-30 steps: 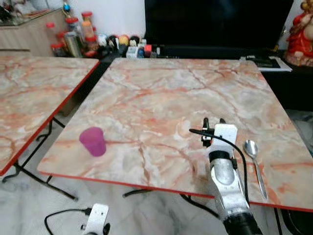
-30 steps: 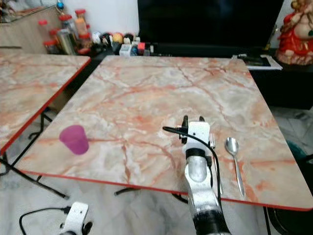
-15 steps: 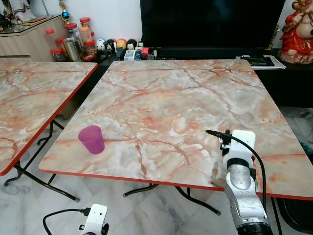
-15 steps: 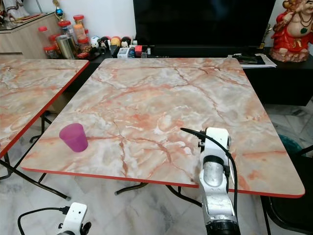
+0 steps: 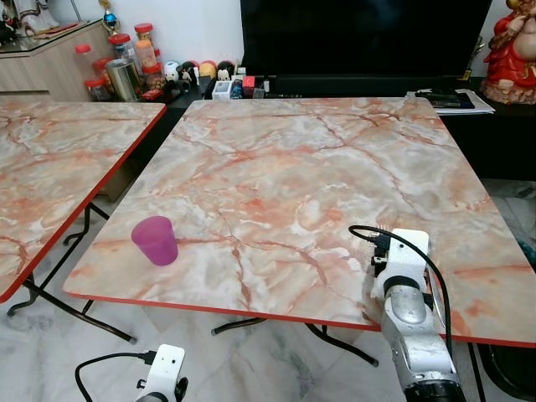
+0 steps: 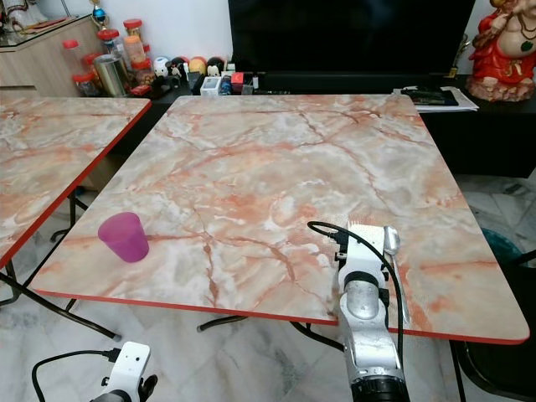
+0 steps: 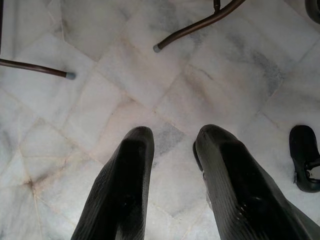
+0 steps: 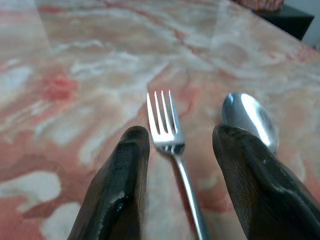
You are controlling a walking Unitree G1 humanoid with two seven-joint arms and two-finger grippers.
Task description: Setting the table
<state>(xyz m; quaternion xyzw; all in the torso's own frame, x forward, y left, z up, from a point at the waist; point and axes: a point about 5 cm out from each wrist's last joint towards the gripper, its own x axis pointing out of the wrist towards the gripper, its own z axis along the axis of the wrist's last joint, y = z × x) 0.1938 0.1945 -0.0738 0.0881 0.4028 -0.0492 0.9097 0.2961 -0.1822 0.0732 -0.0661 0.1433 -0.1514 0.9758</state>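
Our right gripper hangs apart over fork on table, spoon just beside; we judge fork light, stiff, slippery, flat; pinch handle; left gripper apart, idle.

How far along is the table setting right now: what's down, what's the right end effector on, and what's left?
Down already: the purple cup near the table's front left edge, and the spoon and fork side by side at the front right. In hand: nothing; the right end effector is open, its fingers either side of the fork. The left end effector hangs over the floor. I see no plate yet.
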